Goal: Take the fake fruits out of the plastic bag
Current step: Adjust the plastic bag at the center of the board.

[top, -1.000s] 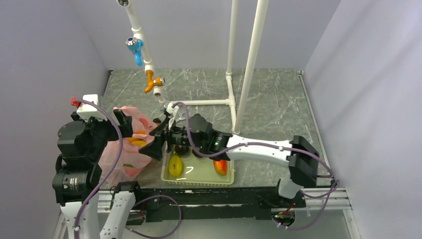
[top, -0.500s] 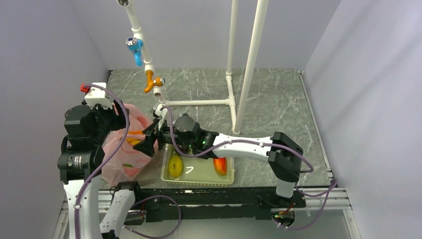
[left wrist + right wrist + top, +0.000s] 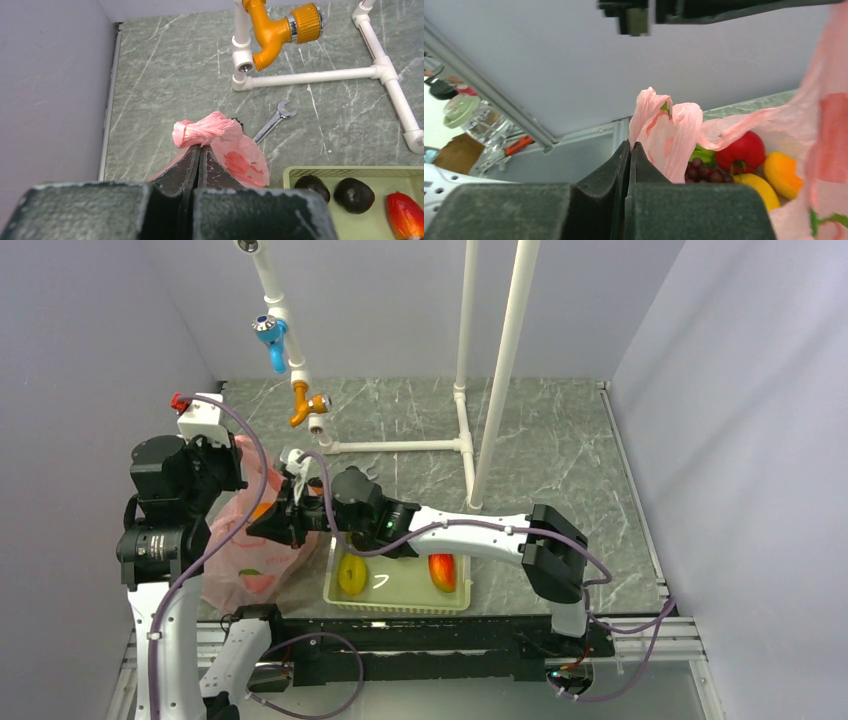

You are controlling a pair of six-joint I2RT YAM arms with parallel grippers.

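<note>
The pink plastic bag (image 3: 245, 562) lies left of the basket, its mouth held apart between both arms. My left gripper (image 3: 200, 146) is shut on a bunched handle of the bag (image 3: 204, 131). My right gripper (image 3: 631, 145) is shut on the opposite edge of the bag (image 3: 668, 131). The right wrist view looks into the bag at the fake fruits: a red ball (image 3: 746, 150), a purple grape bunch (image 3: 704, 171), a green piece (image 3: 704, 155), a yellow-orange oval (image 3: 782, 175) and a yellow banana-like piece (image 3: 755, 188). From above, my left gripper (image 3: 243, 462) and right gripper (image 3: 268, 527) flank the bag's top.
A pale green basket (image 3: 395, 606) right of the bag holds a yellow fruit (image 3: 351, 573), a red-orange mango-like fruit (image 3: 442, 570) and two dark round fruits (image 3: 354, 194). A wrench (image 3: 272, 120) lies behind the basket. White pipes (image 3: 320, 76) with an orange tap (image 3: 272, 25) stand further back.
Both grippers were open a second ago and have shut on the bag. The right arm reached left to the bag's edge; the left gripper moved back with the handle.
</note>
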